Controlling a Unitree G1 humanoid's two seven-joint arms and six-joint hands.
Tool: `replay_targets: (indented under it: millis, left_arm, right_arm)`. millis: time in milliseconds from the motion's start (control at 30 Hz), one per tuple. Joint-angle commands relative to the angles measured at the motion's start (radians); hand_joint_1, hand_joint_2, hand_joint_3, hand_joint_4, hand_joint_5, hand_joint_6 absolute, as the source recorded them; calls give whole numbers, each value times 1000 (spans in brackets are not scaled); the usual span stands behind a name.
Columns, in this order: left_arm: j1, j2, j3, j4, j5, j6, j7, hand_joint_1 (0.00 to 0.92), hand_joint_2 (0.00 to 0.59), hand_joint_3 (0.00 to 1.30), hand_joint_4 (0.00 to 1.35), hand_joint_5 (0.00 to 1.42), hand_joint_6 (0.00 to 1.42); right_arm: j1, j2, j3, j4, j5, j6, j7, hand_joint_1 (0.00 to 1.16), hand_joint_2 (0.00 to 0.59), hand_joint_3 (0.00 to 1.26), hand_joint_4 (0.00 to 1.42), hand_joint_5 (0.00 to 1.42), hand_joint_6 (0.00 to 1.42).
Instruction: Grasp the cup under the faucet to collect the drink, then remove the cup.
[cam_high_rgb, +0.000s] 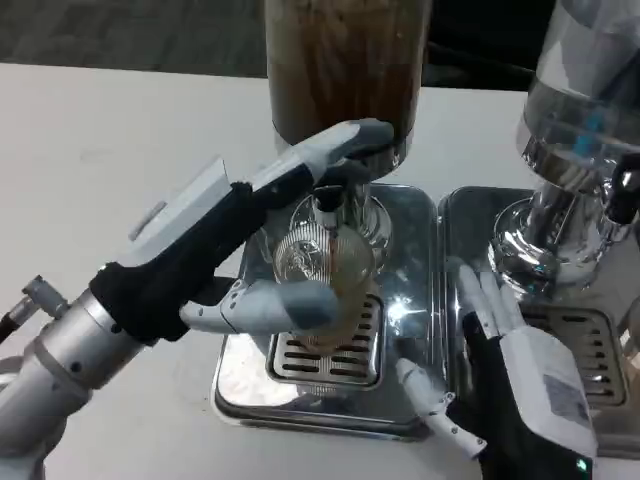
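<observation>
We note the white table (90, 150) lies bare to the left. The chrome drip tray (405, 215) crowds its neighbour's edge. The ribbed clear glass cup (322, 262), holding brown drink, stands under the silver faucet (328, 205), with the left hand (250, 250) at the tap. The right hand (500, 370) moves with fingers spread, holding nothing.

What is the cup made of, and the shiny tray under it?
The cup looks like clear glass or hard plastic: you can see through it, and its ribbed sides catch the light. Which of the two, the picture cannot settle. The tray looks like polished metal, probably steel: it is silvery, mirrors bright glints, and has a slotted grate in it.
</observation>
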Motion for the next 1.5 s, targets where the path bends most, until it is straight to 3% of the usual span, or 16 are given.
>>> replay_targets:
  millis: [33,267,833,1500]
  left_arm:
    - [18,20,-16,-7,28,-17,-16,0,91,105,58,269,200]
    - [14,21,-18,-11,25,-13,-15,0,91,111,58,269,200]
    - [20,16,-19,-28,35,-3,1,0,97,123,58,269,203]
    - [35,13,-13,-46,50,11,32,0,104,133,58,269,203]
  right_arm:
    - [-44,-9,-12,1,56,-38,57,305,299,0,0,0,87]
    - [-119,1,-9,47,93,-24,123,374,270,0,0,0,3]
    - [-218,35,-4,123,109,13,201,438,249,0,0,0,0]
    - [-288,67,-17,220,193,-20,201,424,252,0,0,0,0]
